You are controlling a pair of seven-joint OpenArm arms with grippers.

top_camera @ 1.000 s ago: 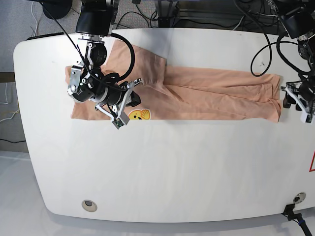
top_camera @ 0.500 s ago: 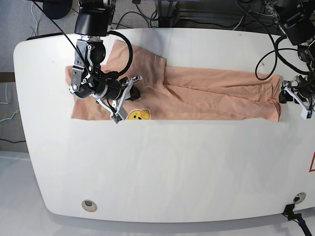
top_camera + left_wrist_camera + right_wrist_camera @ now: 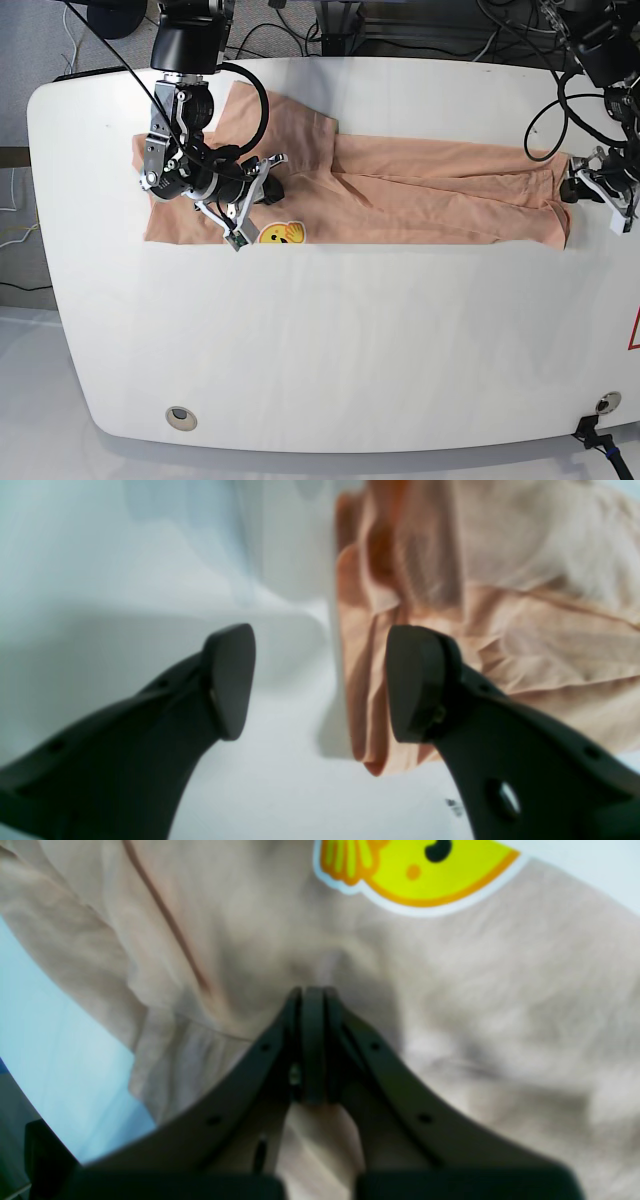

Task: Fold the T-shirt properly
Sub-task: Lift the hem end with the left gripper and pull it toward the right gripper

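The peach T-shirt (image 3: 430, 195) lies on the white table as a long strip folded lengthwise, with its yellow smiley print (image 3: 283, 233) at the front edge near the left end. My right gripper (image 3: 270, 190) is shut, its tips at the cloth just behind the smiley print (image 3: 420, 875). In the right wrist view the closed right gripper (image 3: 312, 995) is seen against the T-shirt (image 3: 500, 1015); I cannot tell if cloth is pinched. My left gripper (image 3: 573, 192) is open at the shirt's right end. In the left wrist view the left gripper (image 3: 322, 680) straddles the bunched edge of the T-shirt (image 3: 500, 605).
The white table (image 3: 350, 350) runs wide in front of the shirt, with a round hole (image 3: 181, 417) near its front left corner. A black cable (image 3: 535, 110) loops over the table's back right. More cables and stands crowd the floor behind the table.
My left gripper has opened wider and shifted toward the back along the shirt's right end. My right gripper has crept slightly backward over the cloth, still shut.
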